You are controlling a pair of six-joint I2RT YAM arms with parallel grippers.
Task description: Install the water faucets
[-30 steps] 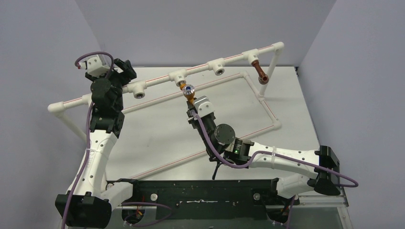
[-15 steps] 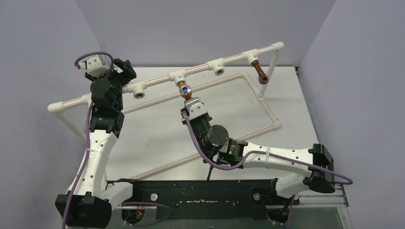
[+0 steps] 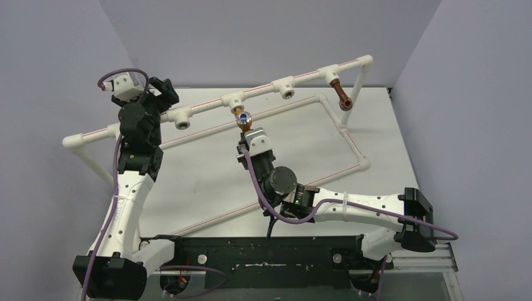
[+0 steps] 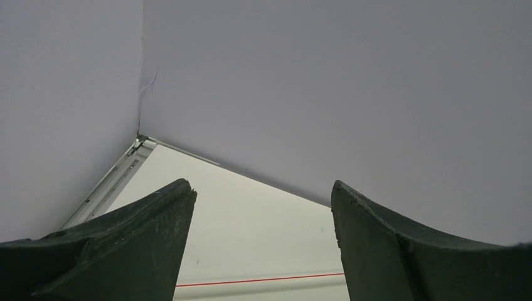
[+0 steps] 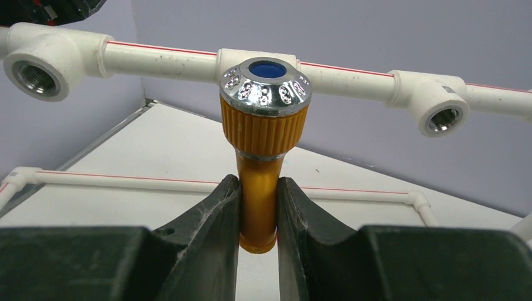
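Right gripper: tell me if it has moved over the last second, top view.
Yes. The right gripper, shut on the orange-yellow faucet, has shifted left, now sitting more directly below the middle tee socket.

Table (image 3: pixel 301 144) viewed from high at 6 o'clock, facing 12. Pipe frame (image 3: pixel 260 93) (image 5: pixel 163 55) is shared with the close right-wrist view.

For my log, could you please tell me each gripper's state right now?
Left gripper: open, holding nothing.
Right gripper: closed on the orange-yellow faucet with the round silver end.
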